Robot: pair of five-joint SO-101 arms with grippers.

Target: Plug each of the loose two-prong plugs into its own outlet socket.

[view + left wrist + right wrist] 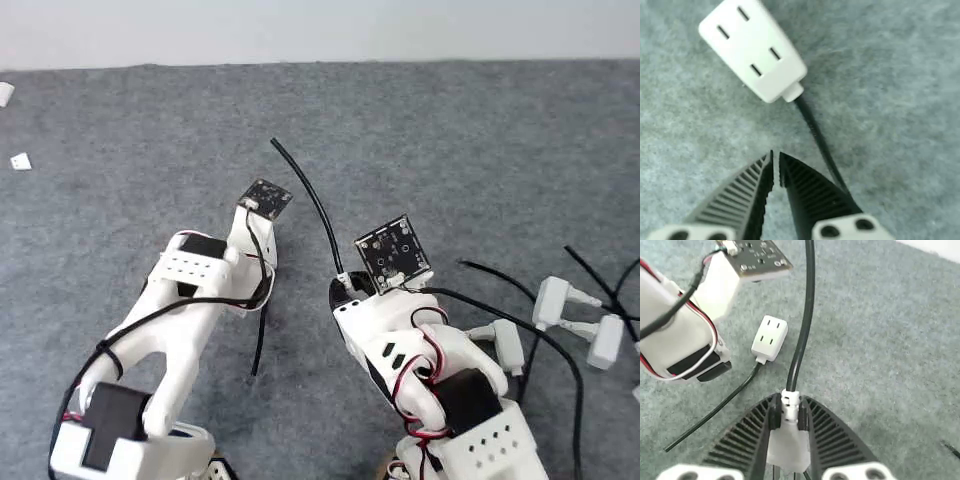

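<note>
A white outlet block (752, 47) with two pairs of slots lies flat on the grey carpet, its black cord (817, 140) trailing back past my left gripper (776, 159). That gripper hovers just short of the block, shut with nothing between its fingers. My right gripper (788, 405) is shut on a white plug (787, 432), whose black cable (805, 315) runs away from the fingers. From the right wrist the outlet block (770, 337) lies ahead, a short way off, beside the left arm (680, 340). In the high view the held cable (315, 205) arcs between the two arms.
More white plugs (555, 298) (605, 340) (505, 342) with black cables lie at the right side of the carpet. The outlet's cord (260, 340) runs back between the arms. Small white scraps (20, 160) sit at the far left.
</note>
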